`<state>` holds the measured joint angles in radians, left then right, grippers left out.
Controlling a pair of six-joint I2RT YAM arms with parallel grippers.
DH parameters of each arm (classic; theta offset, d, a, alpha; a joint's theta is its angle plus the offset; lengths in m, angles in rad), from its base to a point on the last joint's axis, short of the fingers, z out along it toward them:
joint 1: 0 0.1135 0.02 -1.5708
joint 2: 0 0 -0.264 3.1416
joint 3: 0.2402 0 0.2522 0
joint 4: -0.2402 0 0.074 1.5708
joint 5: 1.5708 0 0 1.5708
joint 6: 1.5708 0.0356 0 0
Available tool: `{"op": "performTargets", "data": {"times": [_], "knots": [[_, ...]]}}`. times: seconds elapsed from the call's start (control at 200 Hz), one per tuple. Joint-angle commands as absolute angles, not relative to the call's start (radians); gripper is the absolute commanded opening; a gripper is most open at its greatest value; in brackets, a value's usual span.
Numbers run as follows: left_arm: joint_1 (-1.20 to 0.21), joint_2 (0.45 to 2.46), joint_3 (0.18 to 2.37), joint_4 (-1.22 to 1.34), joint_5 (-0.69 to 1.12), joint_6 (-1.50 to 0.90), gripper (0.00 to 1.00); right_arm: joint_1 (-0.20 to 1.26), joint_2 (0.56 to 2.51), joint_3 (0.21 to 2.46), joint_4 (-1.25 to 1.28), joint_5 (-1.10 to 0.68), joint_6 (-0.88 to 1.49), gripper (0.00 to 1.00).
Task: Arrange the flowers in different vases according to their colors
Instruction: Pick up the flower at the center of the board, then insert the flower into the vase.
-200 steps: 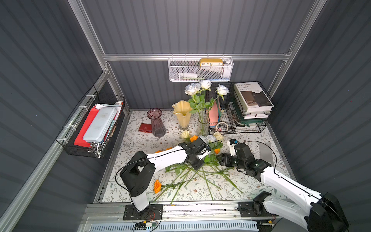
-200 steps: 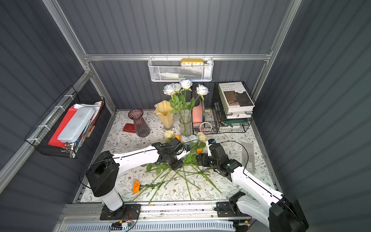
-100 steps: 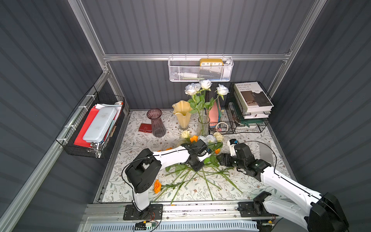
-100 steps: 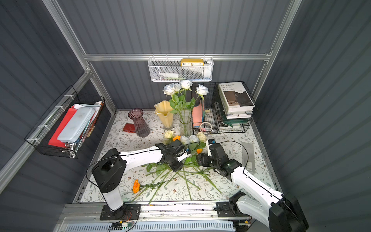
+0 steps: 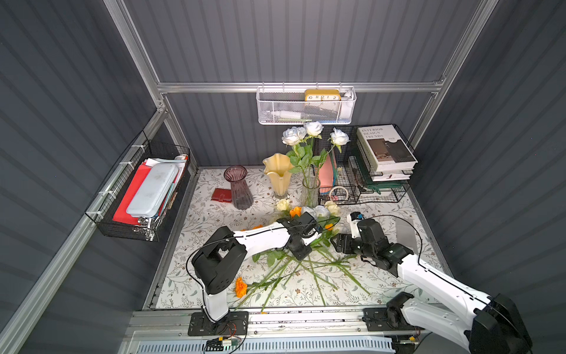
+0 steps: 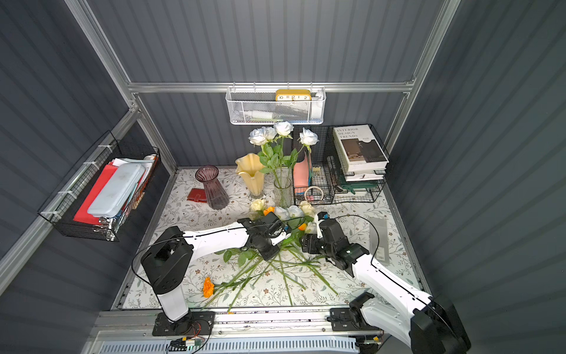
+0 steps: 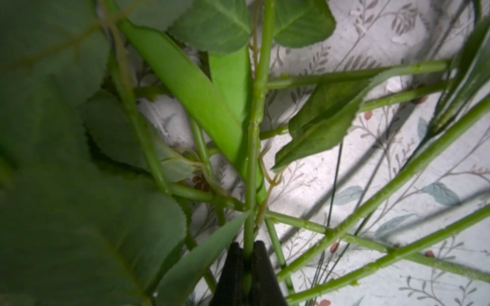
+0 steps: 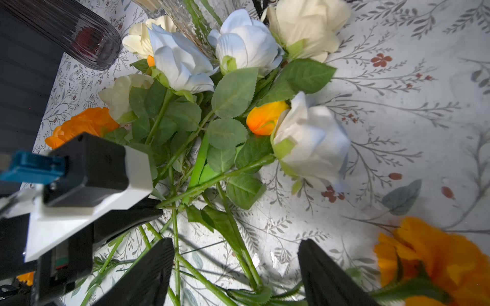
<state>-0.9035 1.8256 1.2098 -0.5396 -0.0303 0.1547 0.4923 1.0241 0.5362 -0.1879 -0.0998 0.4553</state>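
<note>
at the back of the table, the clear glass vase (image 5: 310,191) holds a bunch of upright white roses (image 5: 312,128), so one colour is at least partly sorted. the cream-yellow vase (image 5: 278,174) just beside it and the purple vase (image 5: 240,190) further along both look empty in both top views.

most of the work is left. a heap of loose flowers (image 5: 306,260) lies in the middle of the tablecloth (image 5: 214,214) with stems crossing. the right wrist view shows more white blooms (image 8: 180,58), cream roses (image 8: 305,26), an orange rose (image 8: 84,124) and an orange bud (image 8: 265,118) mixed together. one marigold (image 5: 241,286) lies apart, near the front edge.

the left gripper (image 7: 248,249) is clenched on a single green stem (image 7: 250,159) low in the heap. the stem runs straight up between its black fingertips, and other stems and leaves lie across it. which bloom that stem carries i cannot tell from these views.

the right gripper (image 8: 236,251) hangs just above the stems beside the heap, its jaws spread wide and nothing between them.

as i judge it, this is the start of a pick: the stem is gripped but not yet lifted out of the tangle. the cream and orange flowers have no vase yet, and some white ones wait on the cloth too.
</note>
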Motion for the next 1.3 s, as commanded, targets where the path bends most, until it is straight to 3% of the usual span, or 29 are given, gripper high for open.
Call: {"op": "performTargets", "data": {"times": [0.0, 0.335, 0.55, 0.821, 0.981, 1.296], "knots": [[-0.904, 1.831, 1.265, -0.54, -0.084, 0.165, 0.02, 0.488, 0.979, 0.526, -0.225, -0.064, 0.465, 0.78], [-0.905, 1.765, 1.393, -0.5, -0.107, 0.279, 0.0, 0.479, 0.631, 0.499, -0.385, 0.042, 0.452, 0.82], [-0.905, 1.749, 1.521, -0.44, -0.072, 0.368, 0.0, 0.473, 0.459, 0.462, -0.441, 0.008, 0.455, 0.86], [-0.905, 1.571, 1.629, -0.18, -0.061, 0.432, 0.0, 0.472, 0.47, 0.455, -0.417, 0.019, 0.481, 0.86], [-0.867, 1.453, 1.559, 0.212, -0.049, 0.462, 0.0, 0.472, 0.54, 0.456, -0.371, 0.016, 0.482, 0.85], [-0.717, 1.59, 1.577, 0.598, 0.151, 0.327, 0.0, 0.472, 0.623, 0.425, -0.288, 0.027, 0.487, 0.85]]}}
